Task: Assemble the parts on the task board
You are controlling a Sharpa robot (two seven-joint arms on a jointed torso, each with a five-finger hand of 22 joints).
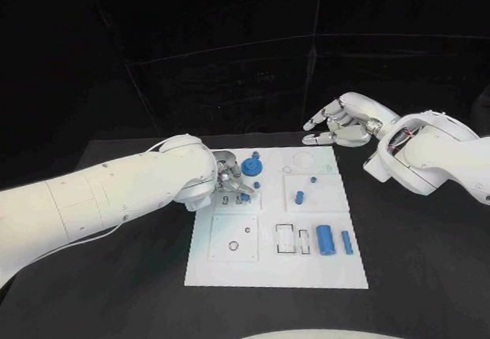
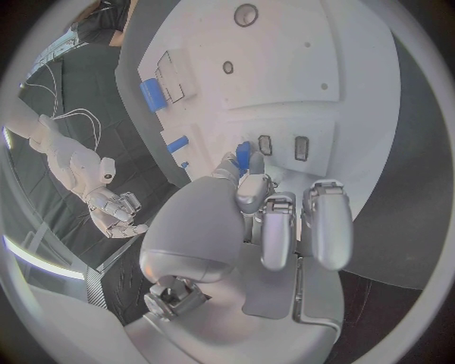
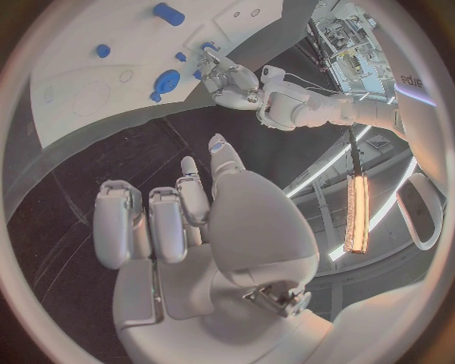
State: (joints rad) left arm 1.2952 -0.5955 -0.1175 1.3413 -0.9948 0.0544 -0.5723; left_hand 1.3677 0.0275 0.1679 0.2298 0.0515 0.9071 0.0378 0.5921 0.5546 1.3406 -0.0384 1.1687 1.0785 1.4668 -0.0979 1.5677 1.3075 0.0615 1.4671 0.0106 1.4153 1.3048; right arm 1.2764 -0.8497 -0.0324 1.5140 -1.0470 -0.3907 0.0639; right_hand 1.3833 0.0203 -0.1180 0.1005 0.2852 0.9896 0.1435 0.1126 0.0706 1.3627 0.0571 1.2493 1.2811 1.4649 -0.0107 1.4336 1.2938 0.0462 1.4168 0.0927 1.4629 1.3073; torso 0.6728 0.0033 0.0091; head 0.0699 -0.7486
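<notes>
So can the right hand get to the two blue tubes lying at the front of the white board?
Probably yes. The right hand is empty, off the task board, and nothing lies over the blue tubes.

A black, matte-topped bench [image 1: 433,242] carries everything and runs back to a dark backdrop of black panels [image 1: 249,66]. In the right wrist view, a long, glowing orange-white light bar [image 3: 357,208] hangs upright beyond the bench.
</notes>
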